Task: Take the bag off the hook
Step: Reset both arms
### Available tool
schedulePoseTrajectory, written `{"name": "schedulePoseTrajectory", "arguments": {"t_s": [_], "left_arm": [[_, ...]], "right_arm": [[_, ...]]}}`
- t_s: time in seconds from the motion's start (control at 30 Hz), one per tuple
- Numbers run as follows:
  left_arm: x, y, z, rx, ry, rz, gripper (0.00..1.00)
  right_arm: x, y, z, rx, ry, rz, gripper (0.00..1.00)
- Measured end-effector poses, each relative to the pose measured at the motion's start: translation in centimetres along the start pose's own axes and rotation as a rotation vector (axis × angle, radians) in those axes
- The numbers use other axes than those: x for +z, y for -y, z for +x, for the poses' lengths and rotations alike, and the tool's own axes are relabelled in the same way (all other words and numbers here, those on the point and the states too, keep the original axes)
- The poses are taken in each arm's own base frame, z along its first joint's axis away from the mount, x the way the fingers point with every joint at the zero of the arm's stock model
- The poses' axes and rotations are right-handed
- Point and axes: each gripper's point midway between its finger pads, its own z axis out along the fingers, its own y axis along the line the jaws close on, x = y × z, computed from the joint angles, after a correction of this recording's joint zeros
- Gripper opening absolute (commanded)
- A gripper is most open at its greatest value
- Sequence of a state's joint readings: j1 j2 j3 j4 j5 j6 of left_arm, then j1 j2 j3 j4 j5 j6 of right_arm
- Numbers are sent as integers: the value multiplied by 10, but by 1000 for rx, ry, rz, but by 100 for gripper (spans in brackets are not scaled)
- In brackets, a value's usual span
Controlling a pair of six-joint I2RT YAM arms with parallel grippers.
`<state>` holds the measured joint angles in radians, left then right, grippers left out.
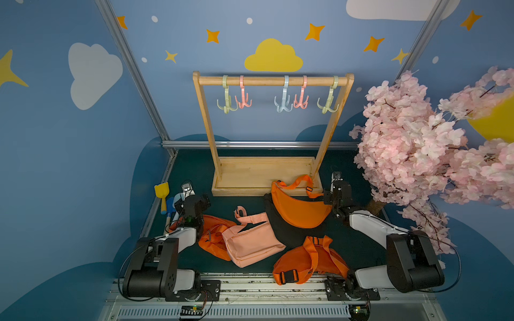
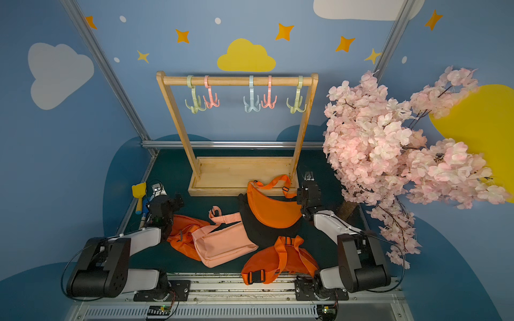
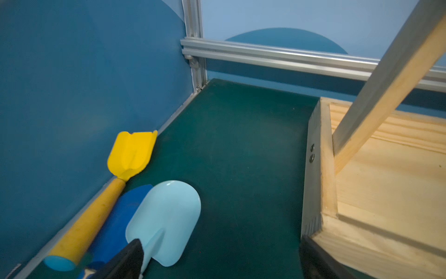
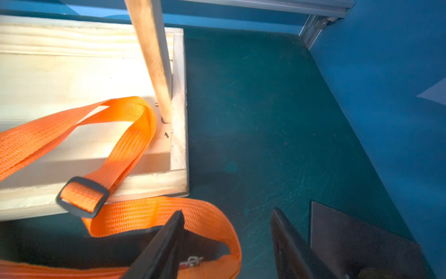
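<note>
as all hooks (image 1: 283, 102) hang bare and bags (image 1: 300, 211) lie on the worktop (image 1: 356, 250) at six o'clock, the task looks not yet done; left pincer (image 3: 220, 248) and right pincer (image 4: 228, 215) are open.

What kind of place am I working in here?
Likely a staged children's-room set inside a robot cell: cloud and star wall decals, a wooden rack with pastel hooks, an artificial blossom tree.

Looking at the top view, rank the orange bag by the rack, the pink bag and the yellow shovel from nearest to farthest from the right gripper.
1. Orange bag by the rack: right beside the right gripper, on the right side.
2. Pink bag: in the middle, farther left.
3. Yellow shovel: far left side.
</note>
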<state>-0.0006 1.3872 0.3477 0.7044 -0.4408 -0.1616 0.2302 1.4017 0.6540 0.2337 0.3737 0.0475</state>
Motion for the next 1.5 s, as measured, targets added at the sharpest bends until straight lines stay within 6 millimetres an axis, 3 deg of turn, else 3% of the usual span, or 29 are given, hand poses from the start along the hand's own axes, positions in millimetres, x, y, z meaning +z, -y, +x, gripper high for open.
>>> {"name": "schedulePoseTrajectory", "arguments": {"t_s": [0.1, 0.23, 0.4, 0.57, 0.63, 0.77, 1.13, 1.5], "left_arm": [[4, 4, 17, 6, -42, 54, 100], [6, 23, 9, 9, -2, 181, 100], [3, 36, 28, 38, -7, 273, 100], [6, 42, 19, 41, 6, 295, 100], [9, 46, 13, 45, 5, 298, 100], [13, 52, 1, 50, 22, 301, 100], [9, 63, 9, 120, 7, 272, 100], [10, 58, 10, 125, 7, 241, 100]], "right_arm": [[1, -2, 8, -5, 39, -16, 59], [2, -6, 45, -68, 20, -69, 58], [2, -2, 44, -53, 129, -133, 59], [21, 17, 54, 36, 113, -124, 70], [21, 21, 47, 55, 142, -121, 89], [20, 19, 38, 71, 166, -136, 91], [20, 17, 34, 73, 179, -145, 91], [20, 17, 34, 74, 179, -145, 91]]}}
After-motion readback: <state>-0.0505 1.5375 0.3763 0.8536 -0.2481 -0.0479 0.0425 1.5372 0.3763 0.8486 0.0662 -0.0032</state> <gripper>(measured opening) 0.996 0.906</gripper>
